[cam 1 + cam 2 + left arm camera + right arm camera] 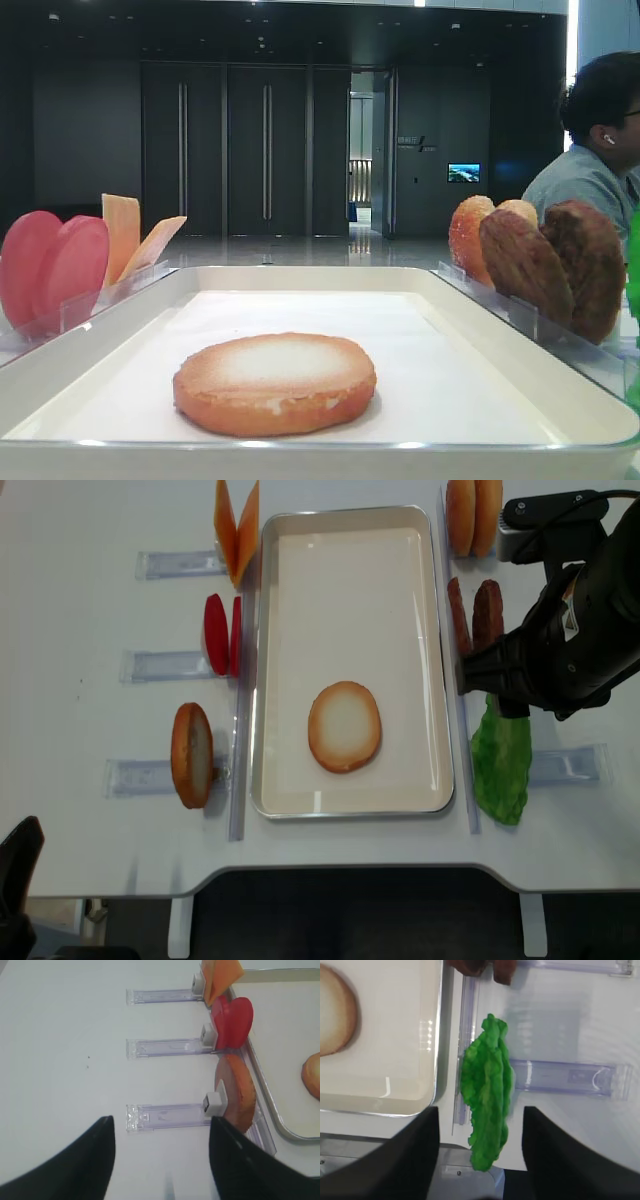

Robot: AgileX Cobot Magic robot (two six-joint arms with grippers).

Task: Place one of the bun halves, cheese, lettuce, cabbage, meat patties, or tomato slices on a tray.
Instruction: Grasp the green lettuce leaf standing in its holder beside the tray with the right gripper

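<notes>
The white tray [350, 600] lies in the middle of the table with one bun half [345, 726] flat on it, pale face up. The green lettuce [500, 770] sits just outside the tray's right rim, against a clear holder. My right gripper [481, 1110] hangs over it, open, with a dark finger on each side of the lettuce [487, 1095] and neither finger touching it. My left gripper [161, 1120] is open over bare table beside another bun half [236, 1092] that stands on edge in its holder.
Left of the tray stand cheese slices [238, 530], tomato slices [222, 632] and the upright bun half [191, 755]. On the right stand two bun halves [473, 515] and meat patties [475, 615]. Clear holders [565, 765] lie on both sides. A person [600, 150] sits behind.
</notes>
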